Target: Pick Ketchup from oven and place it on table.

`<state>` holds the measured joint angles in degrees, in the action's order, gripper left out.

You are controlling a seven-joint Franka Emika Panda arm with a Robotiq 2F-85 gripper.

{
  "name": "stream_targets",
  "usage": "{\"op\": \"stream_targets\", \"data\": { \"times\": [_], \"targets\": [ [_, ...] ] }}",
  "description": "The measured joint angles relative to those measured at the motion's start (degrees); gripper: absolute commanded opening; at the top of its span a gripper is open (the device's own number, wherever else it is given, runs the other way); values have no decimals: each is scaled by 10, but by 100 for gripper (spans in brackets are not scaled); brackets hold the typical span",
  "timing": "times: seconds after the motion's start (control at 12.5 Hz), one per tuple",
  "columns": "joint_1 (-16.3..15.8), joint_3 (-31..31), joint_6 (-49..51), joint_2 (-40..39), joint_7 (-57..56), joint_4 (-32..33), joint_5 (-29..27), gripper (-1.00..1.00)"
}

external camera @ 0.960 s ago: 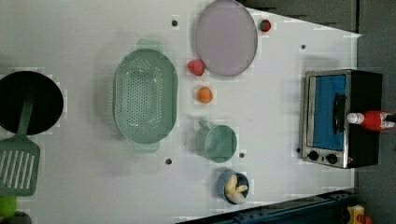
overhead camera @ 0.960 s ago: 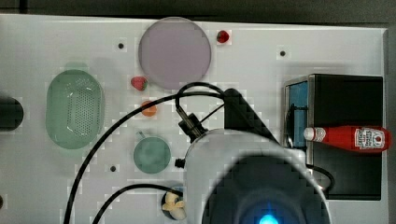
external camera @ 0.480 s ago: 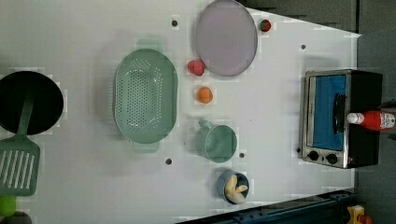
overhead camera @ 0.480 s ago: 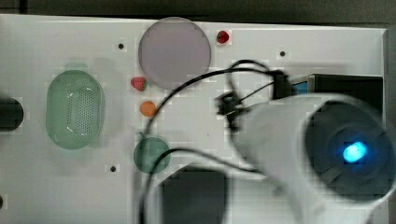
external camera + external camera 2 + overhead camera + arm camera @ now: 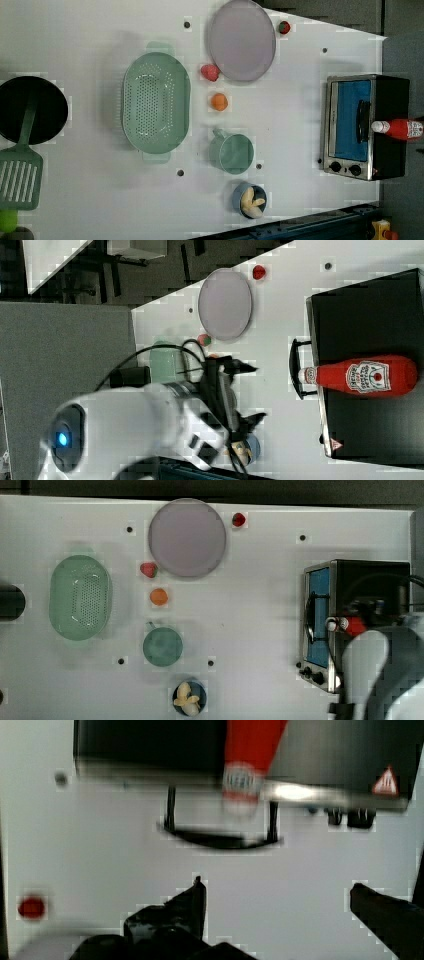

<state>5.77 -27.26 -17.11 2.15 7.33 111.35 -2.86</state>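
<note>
In the wrist view the pincer stands spread wide with nothing between its two dark fingers, and bare white desk shows in the gap. Just past the fingertips comes the oven's curved dark handle, then the oven with its black top and steel front edge, its small black knobs and a red warning triangle off to one side. The Ketchup lies flat on the oven's black top, not inside it, with its white cap jutting over the front edge above the handle. The right view shows the white arm with black cables reaching over the desk toward the oven, the open pincer apart from the bottle, which lies lengthwise on the black top with its cap pointing at the handle. In the top view the arm covers the oven's lower right, and the bottle's cap and red neck peek out beside it on the oven roof, above the blue-tinted glass door. Farther across the desk in the top view sit a teal mug, a small bowl of banana pieces, a small orange fruit, a strawberry just beside the pale lilac plate, a second strawberry near the plate's other side, and a green colander at the top view's left.
</note>
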Motion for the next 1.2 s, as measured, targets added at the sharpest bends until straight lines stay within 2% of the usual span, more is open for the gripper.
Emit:
{"op": "stream_targets", "data": {
  "times": [0.24, 0.48, 0.64, 0.88, 0.96, 1.12, 1.2],
  "targets": [
    [5, -59, -118, -39, 2, -1, 5, 100],
    [17, -70, -123, -97, 3, -18, 22, 100],
    [12, -77, -141, -119, 4, -17, 21, 100],
    [21, -76, -168, -158, 1, -28, -1, 100],
    [21, -76, -169, -163, -11, -29, -35, 100],
    [13, -89, -173, -182, -22, -31, -37, 100],
    [23, -82, -183, -196, -24, -30, -38, 100]
  ]
}}
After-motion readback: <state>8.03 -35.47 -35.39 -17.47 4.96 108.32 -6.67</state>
